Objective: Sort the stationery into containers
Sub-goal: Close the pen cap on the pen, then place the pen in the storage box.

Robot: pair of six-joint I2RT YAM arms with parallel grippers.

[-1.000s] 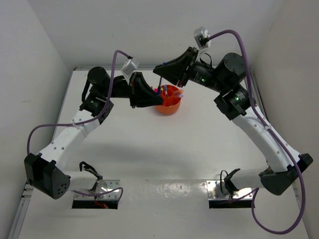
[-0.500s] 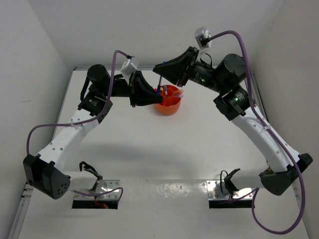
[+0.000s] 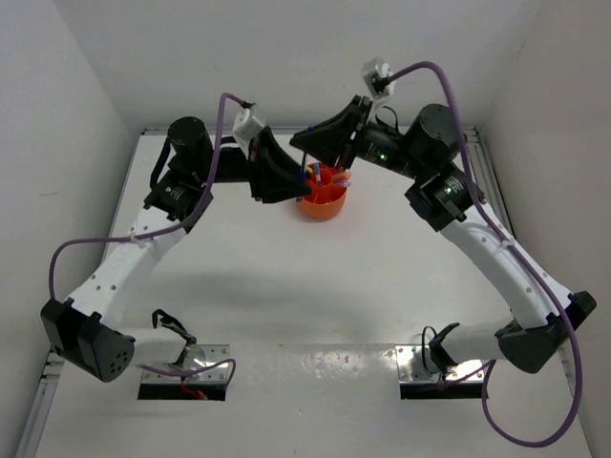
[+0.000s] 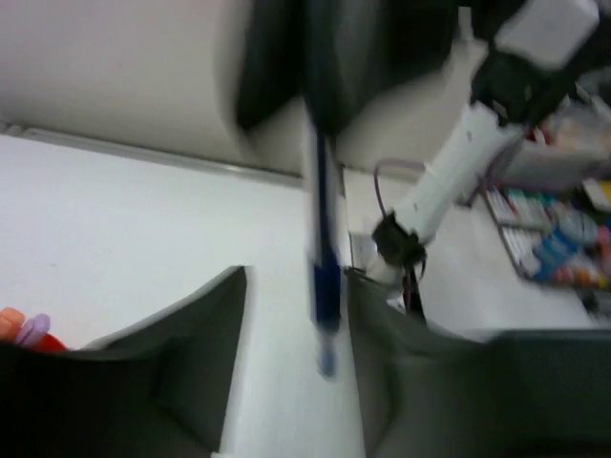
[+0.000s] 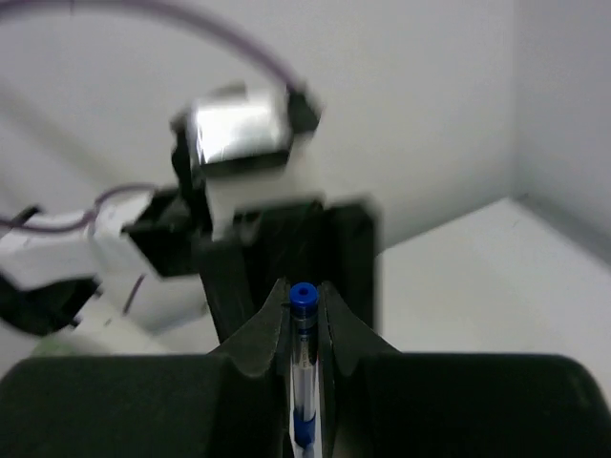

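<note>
Across the white table [image 3: 286,286], seen from overhead, I've got both arms reaching to the far centre. The left arm [image 3: 124,262] bends in from its side, the right arm [image 3: 496,253] from the other, and their black heads nearly meet.

Right under them sits the orange tub [image 3: 325,207], upright. The heads cover part of its rim, but I can see some of the compartments from here.

The right gripper [image 5: 304,286] is plain on its wrist camera. It is clenched on the blue pen [image 5: 304,420], with the pen's blue end showing at the fingertips and the barrel cut off by the bottom edge.

The left gripper [image 4: 294,275] gives me a smeared picture, but it is released, jaws standing apart. The blue pen hangs upright in the gap, close to one finger [image 4: 401,382] and clear of the other. Whether it touches that finger, I can't tell. The pen's top vanishes into a dark blur above.

Overhead, the pen is only a thin line over the tub's far-left edge, and I can't tell whether its tip is inside.

Pens and markers [image 3: 317,174] stand in the tub as coloured tips, too small to count. An orange and lilac scrap [image 4: 29,329] sits cut off at the left wrist view's edge.
</note>
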